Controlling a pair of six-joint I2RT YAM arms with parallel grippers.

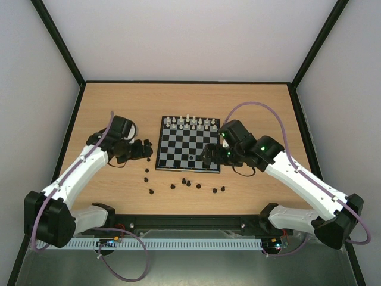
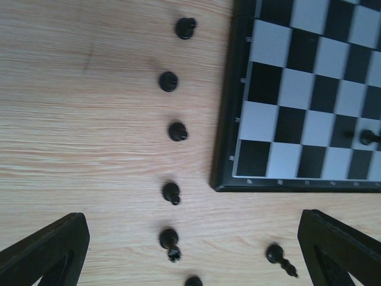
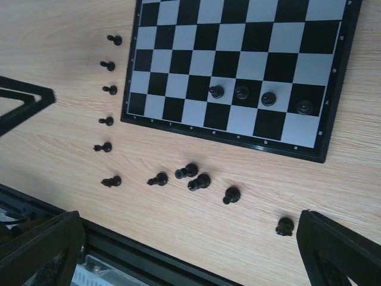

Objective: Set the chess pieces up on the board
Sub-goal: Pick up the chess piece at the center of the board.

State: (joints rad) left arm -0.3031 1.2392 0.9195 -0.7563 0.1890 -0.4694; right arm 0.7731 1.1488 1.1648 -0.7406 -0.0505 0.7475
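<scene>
While both stand spread and empty, the left gripper [image 2: 191, 250] hovers above a line of black chess pieces [image 2: 177, 131] just off the corner of the board [image 2: 280, 89], and the right gripper [image 3: 190, 253] hovers near more scattered along its near edge. Four black pieces [image 3: 268, 98] stand on it, with white pieces [image 1: 190, 123] at its far side. Wooden table [image 1: 119, 107], pale walls [image 1: 178, 36].

Nothing can be read. Tiny pale marks run along the dark border of the board [image 3: 228, 139], but they are too small to make out.
</scene>
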